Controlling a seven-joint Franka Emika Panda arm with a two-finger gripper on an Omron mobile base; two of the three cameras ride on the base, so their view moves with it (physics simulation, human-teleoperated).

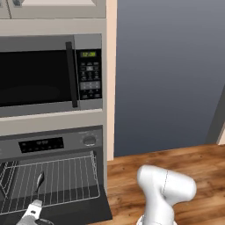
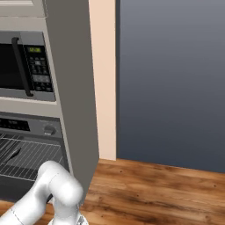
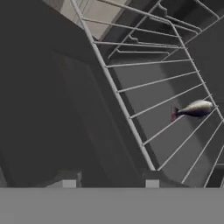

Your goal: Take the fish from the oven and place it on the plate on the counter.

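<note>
- Reaching toward the fish (image 3: 195,108) on the oven (image 1: 52,145) rack (image 1: 57,180); gripper (image 3: 107,183) fingers apart, empty.
- Next: move over the fish, then close.

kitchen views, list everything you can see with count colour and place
oven: one, steel grey with black display strip and round knob, low in the tall cabinet, door down
wire rack: one, light metal, pulled out of the oven
fish: one, dark grey, lying on the wire rack
microwave: one, grey with black window and keypad, above the oven
floor: wood brown, right of the oven
wall: blue grey, behind the floor
arm: one, white, rising at the bottom of both base views
gripper: one, pale, just in front of the fish, over the open door, holding nothing
</note>
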